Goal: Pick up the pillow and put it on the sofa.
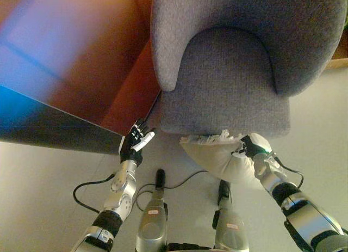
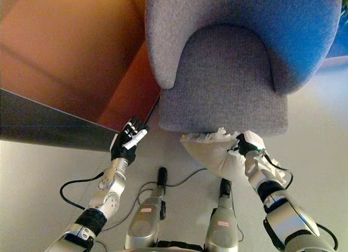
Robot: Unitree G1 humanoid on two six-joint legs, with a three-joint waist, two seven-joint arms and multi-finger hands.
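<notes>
A cream-white pillow (image 1: pixel 217 157) with a frilled edge hangs low in front of the grey sofa chair (image 1: pixel 228 83), just below the seat's front edge. My right hand (image 1: pixel 251 147) grips the pillow at its right side, fingers curled into the fabric. Off to the left of the sofa, my left hand (image 1: pixel 136 142) is raised with its fingers straight and nothing in it, about a hand's width from the seat's left corner.
An orange-brown wall or cabinet side (image 1: pixel 92 61) rises at the left, with a dark base strip (image 1: pixel 49 135) along the floor. The grey floor (image 1: pixel 43 192) spreads around the sofa.
</notes>
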